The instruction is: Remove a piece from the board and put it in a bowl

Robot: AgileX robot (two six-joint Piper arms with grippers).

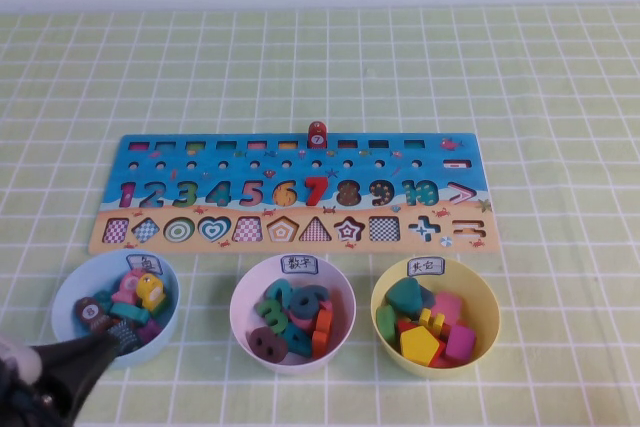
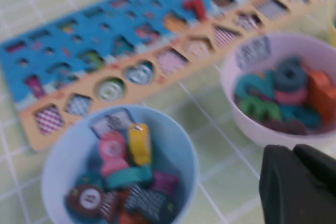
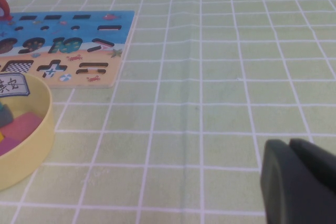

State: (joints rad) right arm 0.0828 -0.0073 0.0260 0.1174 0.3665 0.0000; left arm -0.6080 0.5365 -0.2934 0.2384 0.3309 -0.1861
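Dark slate-grey wooden "6" [image 1: 305, 300] laid in white-pinkish plastic bowl [image 1: 244, 298], long blue number board [image 1: 290, 152] behind, left gripper [image 1: 100, 343] pressed together at light blue bowl [image 1: 66, 290], right gripper [image 3: 286, 169] pressed together above green checked cloth [image 3: 220, 93]

One long blue-and-tan wooden puzzle board [image 1: 290, 162]. Three round plastic bowls: light blue [image 1: 68, 292], pinkish-white [image 1: 245, 297], yellow [image 1: 480, 297]. One red "7" digit [image 1: 316, 191] and one red peg [image 1: 317, 134] on board. Two black grippers: left [image 1: 95, 347], right [image 3: 299, 182].

The board [image 1: 290, 192] lies across the desk [image 1: 560, 97]. Three bowls stand in a row before it; the middle bowl [image 1: 292, 313] holds the number pieces, including the piece [image 1: 308, 299].

The left tool [image 1: 100, 345] sits at the left bowl's [image 1: 115, 307] near edge. The right tool [image 3: 299, 182] is over bare desk to the right.
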